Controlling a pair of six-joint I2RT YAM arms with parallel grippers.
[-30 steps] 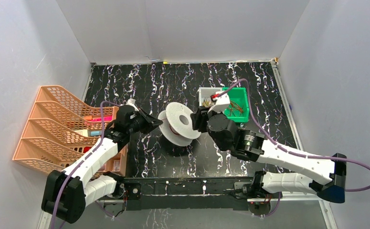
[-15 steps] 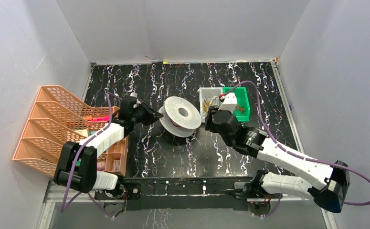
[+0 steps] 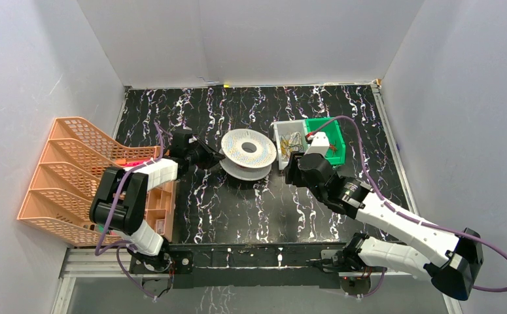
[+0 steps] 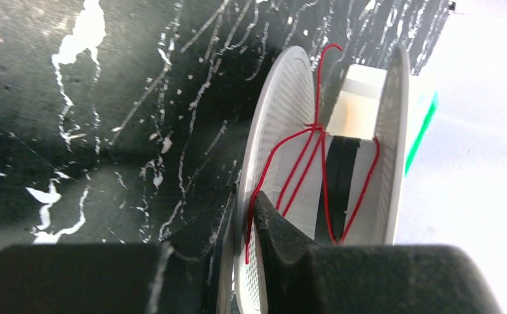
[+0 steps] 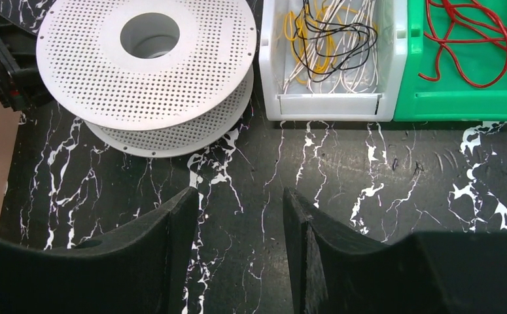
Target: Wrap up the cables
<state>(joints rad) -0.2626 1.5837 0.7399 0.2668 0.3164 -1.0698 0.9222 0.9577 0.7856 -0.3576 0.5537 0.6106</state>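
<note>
The hair-thin red cables look limp and light across the spool mid-frame, and I'd pinch their loose loop; the right gripper gapes empty, and the left gripper is nearly closed.

Bright, even light; blown-out white glare along left wrist view's right.

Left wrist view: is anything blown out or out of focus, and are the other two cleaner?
Left wrist: right side blown out to white past the spool, near finger blurred, red wires readable. Right wrist: evenly lit, sharp on white bin and green bin. Top: even light, no glare.
</note>
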